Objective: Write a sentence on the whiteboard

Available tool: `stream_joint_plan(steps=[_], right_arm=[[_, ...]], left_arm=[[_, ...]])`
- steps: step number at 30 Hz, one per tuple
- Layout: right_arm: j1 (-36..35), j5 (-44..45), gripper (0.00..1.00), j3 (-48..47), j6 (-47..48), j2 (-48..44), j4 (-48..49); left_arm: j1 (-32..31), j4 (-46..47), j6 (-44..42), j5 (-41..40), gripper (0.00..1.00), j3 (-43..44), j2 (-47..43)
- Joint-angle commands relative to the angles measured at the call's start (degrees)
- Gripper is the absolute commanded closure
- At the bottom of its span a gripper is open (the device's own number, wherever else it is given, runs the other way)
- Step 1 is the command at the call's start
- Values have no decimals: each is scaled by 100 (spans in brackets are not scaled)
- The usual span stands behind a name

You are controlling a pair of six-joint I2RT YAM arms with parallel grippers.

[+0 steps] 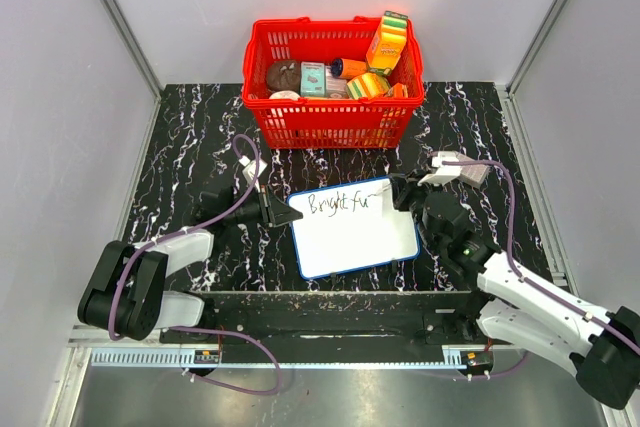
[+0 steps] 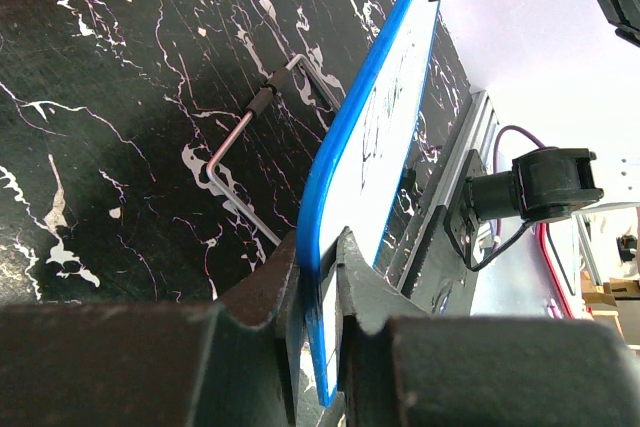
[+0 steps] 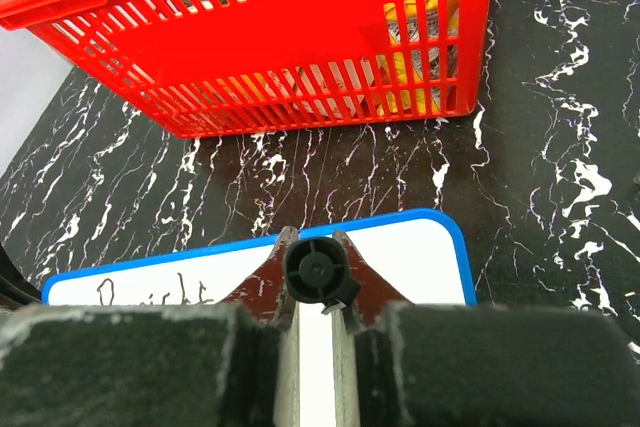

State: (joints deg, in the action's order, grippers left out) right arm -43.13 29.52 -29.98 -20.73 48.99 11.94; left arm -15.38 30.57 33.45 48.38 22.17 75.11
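Black marble-look table (image 1: 200,147) is carrying the whiteboard (image 1: 355,237), which is propped at a tilt between the two arms, near the red basket (image 1: 330,129) and on the arms' side of it.

Top view is giving the layout. The board's long axis is running left-right, with the right end angled slightly toward the basket. The sentence (image 1: 345,204) is running along the far edge, reading "Bright fu" left to right, letter bottoms pointing toward the arm bases.

Left gripper (image 1: 284,213) is meeting the board's left short edge, but the grip is not readable from above. Left wrist view is settling it: the jaws are clamping the blue rim, one finger on each face of the board. That view is also showing a bent wire bracket (image 2: 236,133) on the table by the board's underside, which the top view is not showing. Whether the bracket is touching the board cannot be told.

Right gripper (image 1: 402,193) is sitting over the board's far right corner. Right wrist view is showing its jaws clenching a black marker (image 3: 318,273), seen end-on and pointing down at the board. Tip contact cannot be told.
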Motion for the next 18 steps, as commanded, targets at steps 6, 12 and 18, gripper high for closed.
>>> stream_joint_plan(steps=[6, 12, 18], right_arm=[[-11, 54, 100, -35, 34, -249, 202], [-11, 1, 100, -148, 25, -206, 299], [-11, -25, 100, -254, 43, 75, 422]], left_arm=[[52, -200, -700, -725, 100, 59, 179], [52, -200, -708, -716, 100, 59, 188], [44, -200, -700, -698, 100, 59, 197]])
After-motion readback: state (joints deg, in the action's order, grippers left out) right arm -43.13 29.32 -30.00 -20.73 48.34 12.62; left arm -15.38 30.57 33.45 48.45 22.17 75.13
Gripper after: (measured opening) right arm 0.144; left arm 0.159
